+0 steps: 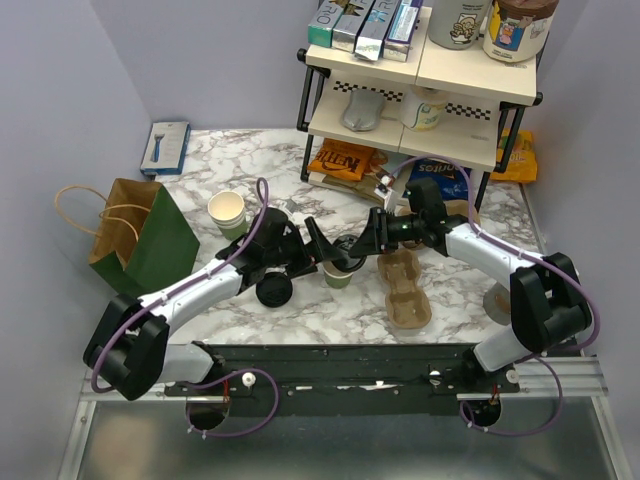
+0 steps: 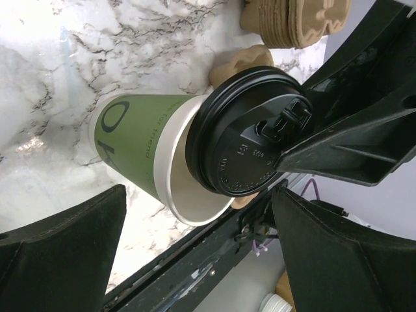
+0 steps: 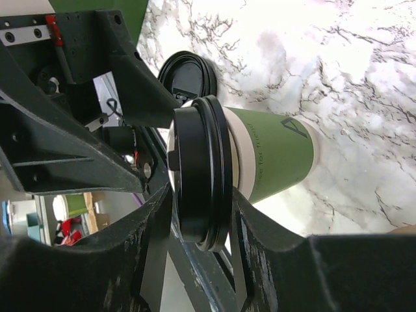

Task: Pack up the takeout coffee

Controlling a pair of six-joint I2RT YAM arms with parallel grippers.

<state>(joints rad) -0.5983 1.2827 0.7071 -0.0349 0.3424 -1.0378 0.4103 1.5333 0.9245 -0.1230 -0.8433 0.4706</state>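
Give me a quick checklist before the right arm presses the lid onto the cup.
1. Lid held in right gripper: ok, pinched by its edges.
2. Lid centred on cup: not ok, it sits offset and the cup's inside shows beside it.
3. Cup upright on the table: ok.
4. Left gripper steadying the cup: not ok, it is open and not touching it.
5. Carrier slot free: ok.

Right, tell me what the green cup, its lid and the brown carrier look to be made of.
The green cup looks like paper: matte printed wall, plain cream inside, rolled rim. The lid is probably moulded plastic: black, semi-gloss, with embossed lettering. The cup carrier seems to be moulded pulp: brown, dull and fibrous-looking.
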